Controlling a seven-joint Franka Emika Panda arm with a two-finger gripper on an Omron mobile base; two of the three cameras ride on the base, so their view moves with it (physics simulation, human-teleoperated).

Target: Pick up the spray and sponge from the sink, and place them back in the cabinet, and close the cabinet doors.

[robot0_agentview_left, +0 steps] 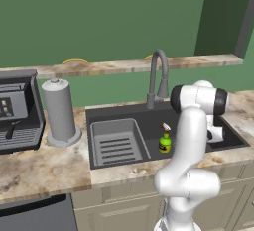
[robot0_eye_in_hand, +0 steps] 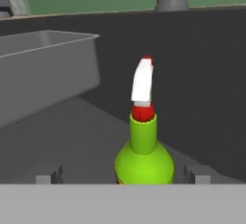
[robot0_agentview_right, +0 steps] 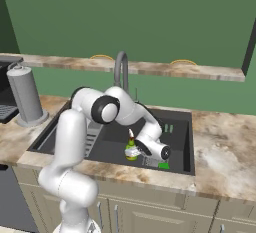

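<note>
The lime-green spray [robot0_eye_in_hand: 144,156] stands upright on the floor of the dark sink [robot0_agentview_left: 149,118], its white-and-red nozzle up. My gripper [robot0_eye_in_hand: 122,175] is low in the basin and level with the bottle, open. The fingertips [robot0_eye_in_hand: 197,174] stand wide on either side of the bottle's shoulders without touching it. In the right base view the spray [robot0_agentview_right: 131,150] is just left of my gripper [robot0_agentview_right: 142,148], and the small green sponge [robot0_agentview_right: 163,165] lies at the sink's front wall, below the hand. The left base view shows the spray [robot0_agentview_left: 165,141] beside the arm. The cabinet and cabinet doors are in view.
A grey ribbed tray [robot0_agentview_left: 116,143] takes up the sink's left half and the curved faucet [robot0_agentview_left: 158,76] rises behind. A paper towel roll [robot0_agentview_left: 60,111] and a coffee machine [robot0_agentview_left: 17,111] stand on the marble counter to the left. A ledge runs along the green wall.
</note>
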